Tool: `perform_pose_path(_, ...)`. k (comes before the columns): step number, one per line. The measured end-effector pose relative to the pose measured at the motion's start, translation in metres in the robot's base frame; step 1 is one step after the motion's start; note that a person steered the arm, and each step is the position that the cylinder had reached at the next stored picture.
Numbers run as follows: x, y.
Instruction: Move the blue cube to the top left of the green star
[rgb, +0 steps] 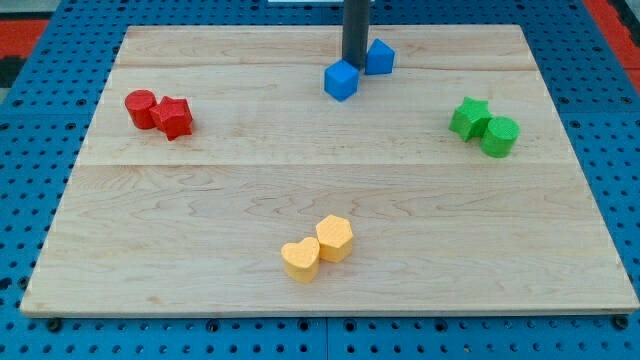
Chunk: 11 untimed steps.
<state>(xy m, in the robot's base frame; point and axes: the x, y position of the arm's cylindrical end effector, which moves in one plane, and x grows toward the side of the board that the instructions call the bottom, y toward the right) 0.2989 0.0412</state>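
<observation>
Our wooden bench (200, 250) lay on blue pegboard (40, 100). Leftward sat two red blocks (160, 112); near the view's top, my tip (354, 66) touched the blue cube (341, 80); well right sat the green star (468, 117). We had no hand.

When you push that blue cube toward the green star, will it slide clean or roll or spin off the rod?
The blue cube sits on a flat face, so it should slide rather than roll. My tip touches near its upper right corner, so it may spin off-line. The wooden board looks smooth, probably low friction. It looks small and solid, likely light and stiff.
</observation>
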Motion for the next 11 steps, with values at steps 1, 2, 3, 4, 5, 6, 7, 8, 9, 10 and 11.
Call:
perform_pose_path(1,-0.018,-0.007)
perform_pose_path(2,-0.034,-0.062)
perform_pose_path(3,0.016,-0.085)
perform_pose_path(4,0.050,-0.054)
perform_pose_path(5,0.064,-0.021)
perform_pose_path(6,0.047,-0.071)
perform_pose_path(7,0.033,-0.024)
perform_pose_path(8,0.035,0.027)
perform_pose_path(9,0.025,0.054)
perform_pose_path(10,-0.003,0.062)
perform_pose_path(11,0.004,0.104)
